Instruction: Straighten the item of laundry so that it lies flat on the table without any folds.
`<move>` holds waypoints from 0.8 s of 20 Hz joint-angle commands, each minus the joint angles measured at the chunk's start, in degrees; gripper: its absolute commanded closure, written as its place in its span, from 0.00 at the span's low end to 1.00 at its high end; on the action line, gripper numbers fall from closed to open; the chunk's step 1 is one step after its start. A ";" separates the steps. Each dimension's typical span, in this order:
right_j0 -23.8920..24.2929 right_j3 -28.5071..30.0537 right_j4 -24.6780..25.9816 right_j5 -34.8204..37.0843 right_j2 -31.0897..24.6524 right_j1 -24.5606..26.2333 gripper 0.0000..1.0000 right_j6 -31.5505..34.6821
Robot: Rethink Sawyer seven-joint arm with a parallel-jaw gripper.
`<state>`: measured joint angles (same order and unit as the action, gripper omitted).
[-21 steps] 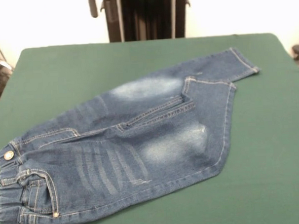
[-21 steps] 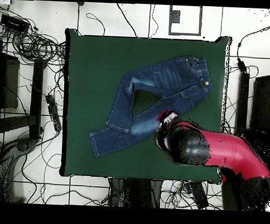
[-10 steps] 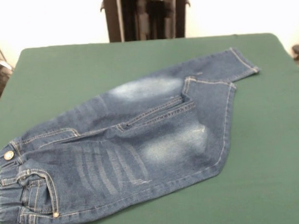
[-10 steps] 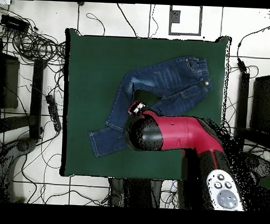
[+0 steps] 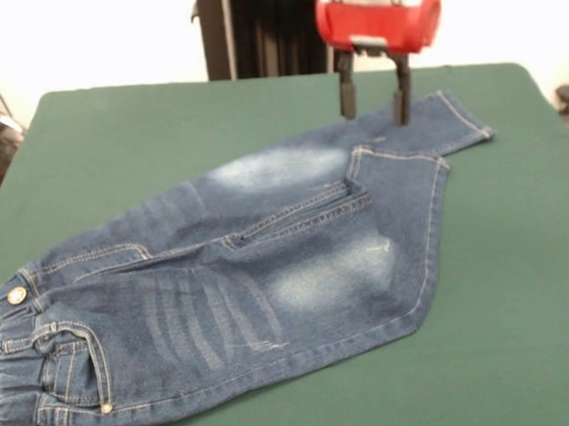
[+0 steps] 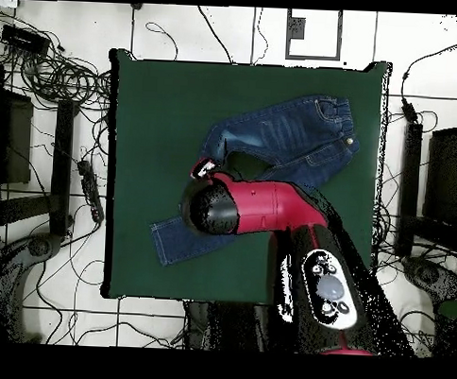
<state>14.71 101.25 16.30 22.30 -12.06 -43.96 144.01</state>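
Hand (image 5: pixel 374 101): seen hanging below a red wrist housing at the top of the front view; its two dark fingers (image 5: pixel 348 93) are held apart with a clear gap between them, and nothing is gripped.
Hand position: held well above the near leg of the jeans, between the knee and the cuff; the fingertips do not touch the denim.
Jeans (image 5: pixel 231 284): a small pair in dark blue denim with faded pale patches and tan stitching, laid on the counter; not flat.
Waistband (image 5: pixel 20 384): gathered elastic, seen at the lower left of the front view, with a brass button (image 5: pixel 17 295) just above it.
Far leg (image 5: pixel 424 122): stretched out toward the upper right of the front view, its cuff lying on the green cloth.
Near leg (image 5: pixel 401 225): bent back on itself, with its cuff end (image 5: pixel 397 158) turned up against the far leg, so a fold is left at the knee.
Overhead shape: the jeans (image 6: pixel 282 133) are seen as a bent form, the waistband toward the upper right and one leg running down to the lower left; the middle part is hidden under the arm.
Arm (image 6: pixel 269 206): red and black, reaching across the jeans from the lower edge of the overhead view.
Counter (image 5: pixel 524 334): covered in dark green cloth, much larger than the jeans, which lie left of centre in the front view.
Surroundings: cables (image 6: pixel 58 76) are seen on the white floor beside the counter.
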 commanded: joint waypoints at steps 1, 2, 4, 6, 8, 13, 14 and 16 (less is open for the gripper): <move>-4.31 -2.85 -6.52 -3.49 4.06 8.04 0.00 13.46; -4.32 -2.77 -7.18 -4.37 3.94 8.90 0.00 13.04; -4.81 -3.10 -8.29 -6.20 4.24 10.96 0.00 12.56; -4.93 -3.33 -9.08 -7.25 4.41 12.31 0.00 11.79; -4.12 -3.20 -9.26 -8.59 3.96 13.72 0.00 10.37; -2.29 -1.79 -9.07 -10.08 3.64 14.33 0.00 7.74; -1.71 -1.43 -8.96 -9.76 3.45 13.92 0.00 7.11; -0.36 -0.80 -8.73 -9.13 2.66 13.56 0.00 5.79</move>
<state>13.13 99.69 10.30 14.52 -7.84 -32.13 144.01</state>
